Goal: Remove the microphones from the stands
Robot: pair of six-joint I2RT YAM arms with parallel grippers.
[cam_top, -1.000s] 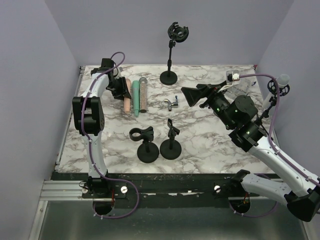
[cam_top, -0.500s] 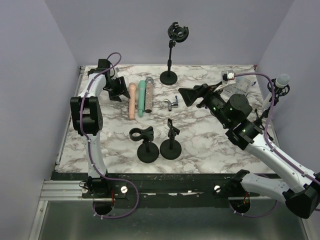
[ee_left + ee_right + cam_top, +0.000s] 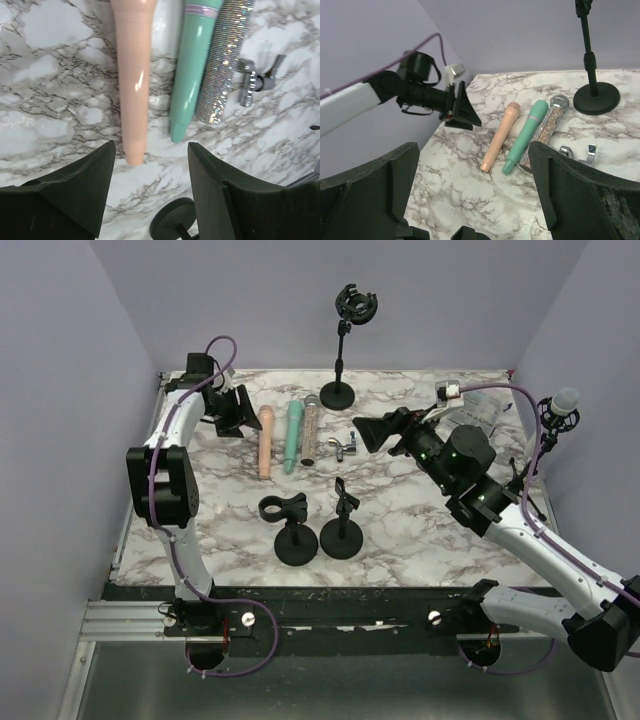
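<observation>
A microphone with a pale round head sits in a black stand at the table's far right edge, behind my right arm. My right gripper is open and empty over the table's middle, pointing left, far from that stand; its wrist view does not show it. My left gripper is open and empty at the back left, just left of three loose microphones. In its wrist view marble shows between the fingers.
Peach, teal and glitter microphones lie side by side; they also show in the left wrist view as peach, teal, glitter. A metal clip, two short stands, a tall stand.
My left gripper has risen a little, away from the three loose microphones, which now lie a little further right. My right gripper has shifted slightly left.
</observation>
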